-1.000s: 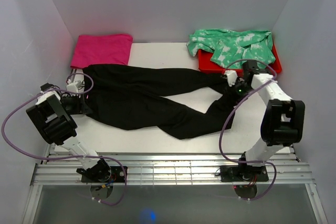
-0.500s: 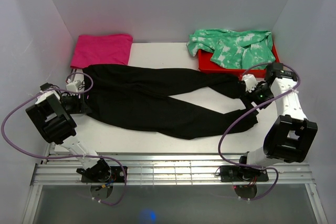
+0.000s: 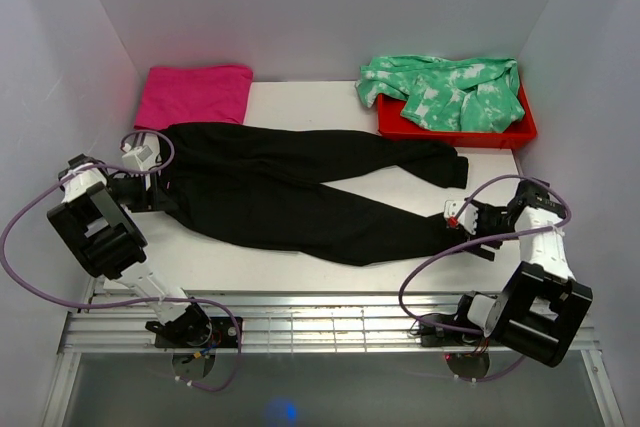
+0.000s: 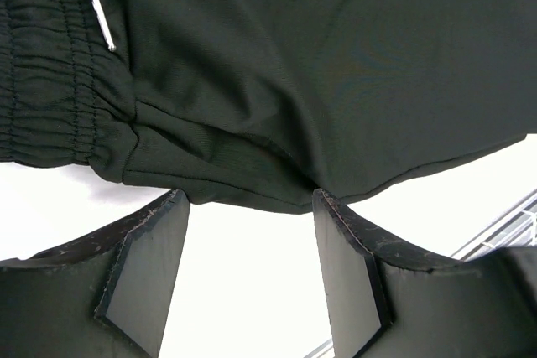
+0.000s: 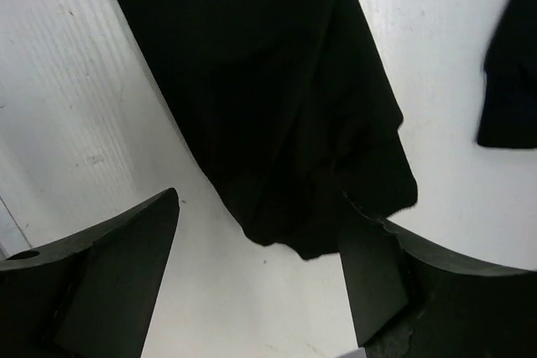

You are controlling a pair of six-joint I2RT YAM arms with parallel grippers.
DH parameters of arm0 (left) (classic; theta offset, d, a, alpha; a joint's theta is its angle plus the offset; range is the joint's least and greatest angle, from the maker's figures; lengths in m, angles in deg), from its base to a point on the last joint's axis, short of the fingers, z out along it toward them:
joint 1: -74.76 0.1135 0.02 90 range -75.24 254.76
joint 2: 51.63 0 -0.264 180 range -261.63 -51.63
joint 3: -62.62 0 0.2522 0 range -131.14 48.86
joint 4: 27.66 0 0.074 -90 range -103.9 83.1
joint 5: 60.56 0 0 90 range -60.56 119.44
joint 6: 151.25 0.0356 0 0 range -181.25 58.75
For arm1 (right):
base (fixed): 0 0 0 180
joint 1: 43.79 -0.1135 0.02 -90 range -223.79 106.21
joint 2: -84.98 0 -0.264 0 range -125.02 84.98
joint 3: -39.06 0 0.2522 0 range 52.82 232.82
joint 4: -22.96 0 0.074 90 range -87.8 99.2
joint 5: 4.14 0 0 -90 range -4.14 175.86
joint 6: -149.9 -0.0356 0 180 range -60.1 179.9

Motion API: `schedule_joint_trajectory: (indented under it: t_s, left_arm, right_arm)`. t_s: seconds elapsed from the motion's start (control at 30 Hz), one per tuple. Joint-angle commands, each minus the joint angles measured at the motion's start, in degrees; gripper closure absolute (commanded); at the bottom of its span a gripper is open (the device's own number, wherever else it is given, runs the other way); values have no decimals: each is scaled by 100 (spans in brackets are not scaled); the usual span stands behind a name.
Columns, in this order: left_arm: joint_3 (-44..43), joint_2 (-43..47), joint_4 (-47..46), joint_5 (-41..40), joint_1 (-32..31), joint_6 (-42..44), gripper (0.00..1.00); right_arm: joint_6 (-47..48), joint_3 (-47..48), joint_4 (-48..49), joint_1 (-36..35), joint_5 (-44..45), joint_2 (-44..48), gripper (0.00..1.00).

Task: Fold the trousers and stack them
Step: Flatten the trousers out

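The black trousers (image 3: pixel 300 192) lie spread across the white table, waistband at the left and both legs running right. My left gripper (image 3: pixel 158 192) sits at the waistband end. In the left wrist view its fingers (image 4: pixel 143 266) stand open just short of the trousers' (image 4: pixel 294 56) edge, with bare table between them. My right gripper (image 3: pixel 452 219) is at the end of the nearer leg. In the right wrist view it is open (image 5: pixel 260 199), with the trousers' cuff (image 5: pixel 285 123) lying loose between the fingertips. The other leg's cuff (image 5: pixel 508 106) shows at the right.
A folded magenta-pink cloth (image 3: pixel 195 94) lies at the back left, touching the waistband. At the back right a red tray (image 3: pixel 450 136) holds a green-and-white garment (image 3: pixel 445 87). White walls close in both sides. A metal rail (image 3: pixel 320 319) runs along the near edge.
My right gripper opened and let go of the nearer leg after drawing it out to the right, then moved nearer. That leg now lies straighter. The left gripper shifted slightly outward.
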Motion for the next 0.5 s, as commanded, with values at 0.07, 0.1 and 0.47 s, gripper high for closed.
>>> schedule_joint_trajectory:
  t_s: [0.07,0.1,0.47]
  left_arm:
    - [-193,324,277,321,41,218,29]
    - [-184,333,277,347,41,218,29]
    - [-184,219,224,347,137,217,31]
  right_arm:
    - [2433,-141,713,11,-410,-602,20]
    - [2268,-167,897,11,-357,-699,20]
    - [1670,577,148,20,504,-1245,92]
